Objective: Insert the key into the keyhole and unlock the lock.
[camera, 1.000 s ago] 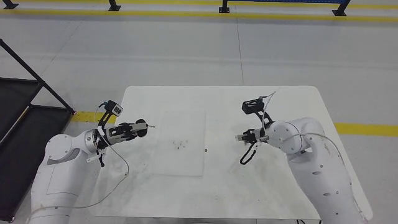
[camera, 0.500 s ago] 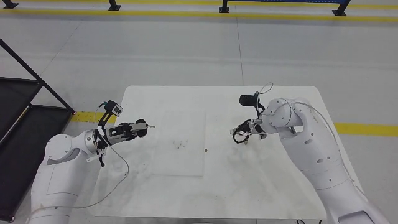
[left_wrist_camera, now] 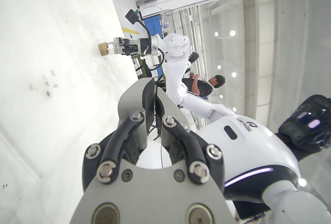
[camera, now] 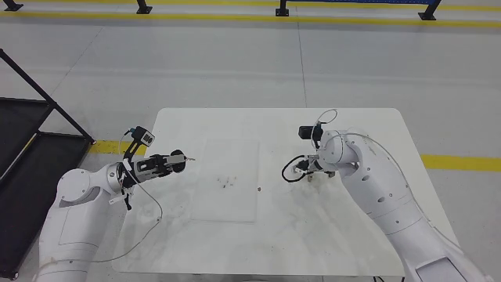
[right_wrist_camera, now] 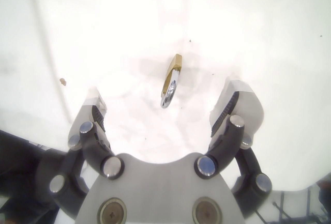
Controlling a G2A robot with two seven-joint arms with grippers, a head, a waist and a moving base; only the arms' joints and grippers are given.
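A small brass padlock (right_wrist_camera: 175,64) with a silver shackle lies on the white table (camera: 258,235), right of centre. My right gripper (right_wrist_camera: 165,90) stands open low over it, one finger on each side of the shackle, not touching it. The left wrist view shows the same lock (left_wrist_camera: 103,48) just in front of the right gripper (left_wrist_camera: 115,45). My left gripper (camera: 180,159) hangs over the table's left part, shut, with a thin sliver, the key (camera: 189,159), poking out past its tips. In its own view the fingers (left_wrist_camera: 144,95) are pressed together and hide the key.
A few dark specks (camera: 227,180) mark the middle of the table, on a faint rectangular sheet. A black rack (camera: 23,149) stands on the floor left of the table. Open table surface lies between the two arms.
The right arm has swung in toward the table's centre, bringing its open gripper leftward up to the lock. The left arm has kept still.
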